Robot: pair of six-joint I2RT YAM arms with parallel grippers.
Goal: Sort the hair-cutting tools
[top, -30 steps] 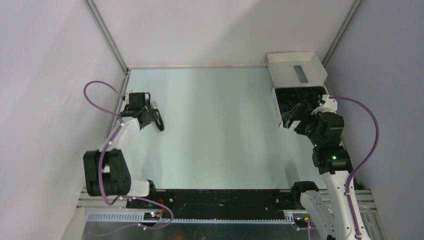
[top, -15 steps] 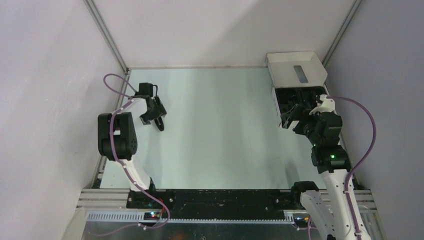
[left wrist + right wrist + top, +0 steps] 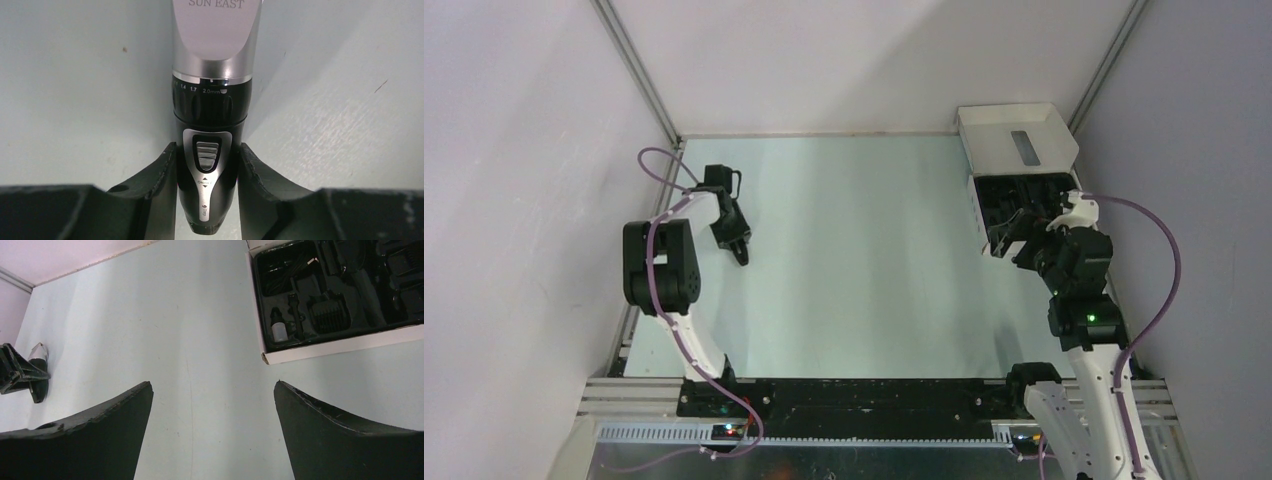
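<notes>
Lying well apart from the hair clipper (image 3: 210, 125), white box (image 3: 340, 345) near right gripper (image 3: 212, 385).

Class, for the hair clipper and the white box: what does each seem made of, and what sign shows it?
Hair clipper: upper body looks like satin silver-grey metal or metallised plastic, soft sheen; lower grip glossy black plastic, sharp highlights. White box: probably matt cardboard, with a thin, dull folded edge.

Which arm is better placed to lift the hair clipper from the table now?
Left. The left gripper has its fingers against both sides of the hair clipper. The right gripper hangs open near the white box, far from it.
</notes>
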